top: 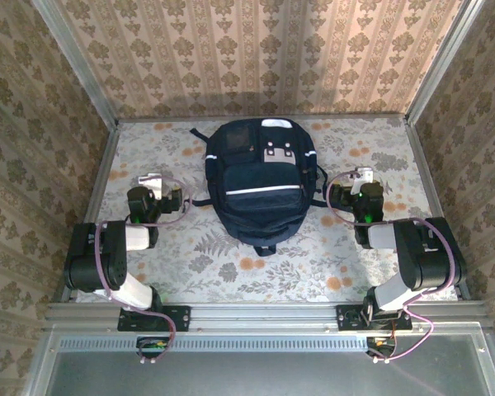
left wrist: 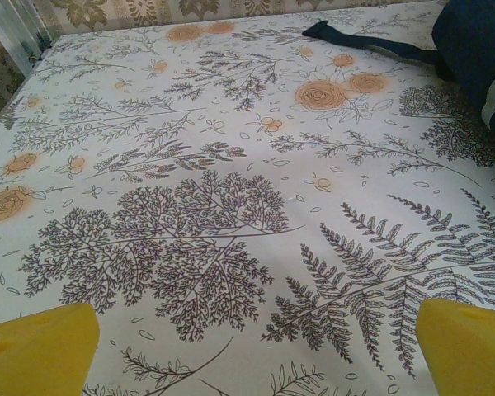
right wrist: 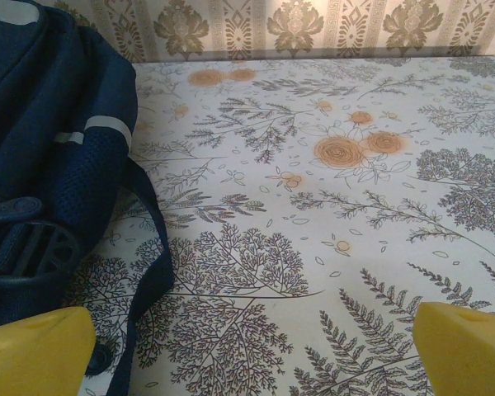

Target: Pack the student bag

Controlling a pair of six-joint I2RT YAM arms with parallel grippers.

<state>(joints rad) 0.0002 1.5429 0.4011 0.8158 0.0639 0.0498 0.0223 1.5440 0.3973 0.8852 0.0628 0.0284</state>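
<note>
student bag (top: 260,186) laid between left hand (top: 153,180) and right hand (top: 362,176), long axis pointing away from bases; both hands spread apart, empty; right judged nearer

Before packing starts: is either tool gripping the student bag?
No, the left tool and right tool stand open either side of the student bag.

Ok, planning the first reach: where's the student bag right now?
In the top view the student bag lies mid-table between the left gripper and right gripper.
</note>
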